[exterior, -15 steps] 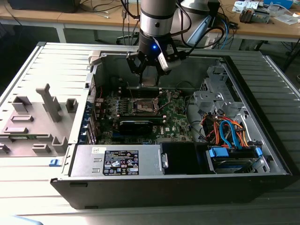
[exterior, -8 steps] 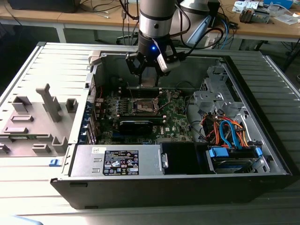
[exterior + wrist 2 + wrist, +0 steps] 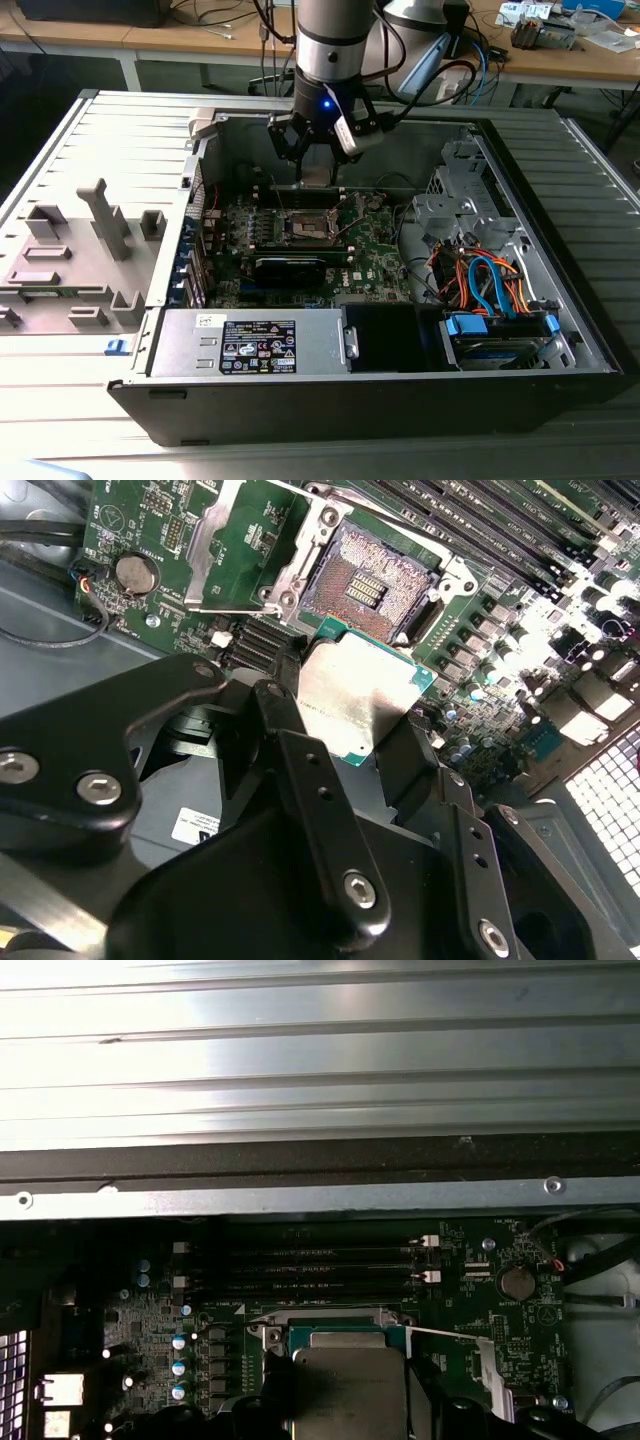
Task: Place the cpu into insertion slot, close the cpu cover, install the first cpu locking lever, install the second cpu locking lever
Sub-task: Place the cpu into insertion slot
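Cpu point(image 3: 360, 695), silver top towards you in both wrist views, is clamped between the fingers of the gripper point(image 3: 316, 168) and hangs just above the insertion slot point(image 3: 365, 580), not seated in it. You see the slot's contact field bare, and the cpu cover point(image 3: 207, 530) swung open just beside the slot.

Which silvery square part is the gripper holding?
The cpu, solid-topped, green-edged; the cpu cover is the cut-out frame open beside the insertion slot.
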Robot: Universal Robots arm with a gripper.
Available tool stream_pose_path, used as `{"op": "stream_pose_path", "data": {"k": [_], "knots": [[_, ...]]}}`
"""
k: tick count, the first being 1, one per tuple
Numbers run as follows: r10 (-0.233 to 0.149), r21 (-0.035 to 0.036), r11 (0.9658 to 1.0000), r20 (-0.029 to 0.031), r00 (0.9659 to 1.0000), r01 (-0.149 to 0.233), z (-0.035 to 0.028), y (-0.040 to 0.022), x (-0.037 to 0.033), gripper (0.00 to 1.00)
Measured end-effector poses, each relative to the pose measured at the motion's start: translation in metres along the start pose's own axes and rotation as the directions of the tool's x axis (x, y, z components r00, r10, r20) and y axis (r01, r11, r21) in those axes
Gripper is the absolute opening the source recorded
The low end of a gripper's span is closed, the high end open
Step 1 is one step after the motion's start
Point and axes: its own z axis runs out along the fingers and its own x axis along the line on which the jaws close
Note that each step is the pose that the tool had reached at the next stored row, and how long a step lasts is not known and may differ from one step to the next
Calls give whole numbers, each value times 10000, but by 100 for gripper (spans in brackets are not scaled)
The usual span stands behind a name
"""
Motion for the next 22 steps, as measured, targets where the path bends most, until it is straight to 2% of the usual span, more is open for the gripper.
{"op": "stream_pose_path", "data": {"k": [22], "knots": [[0,-1,10000,1,10000,0,62,-7,13,55]]}}
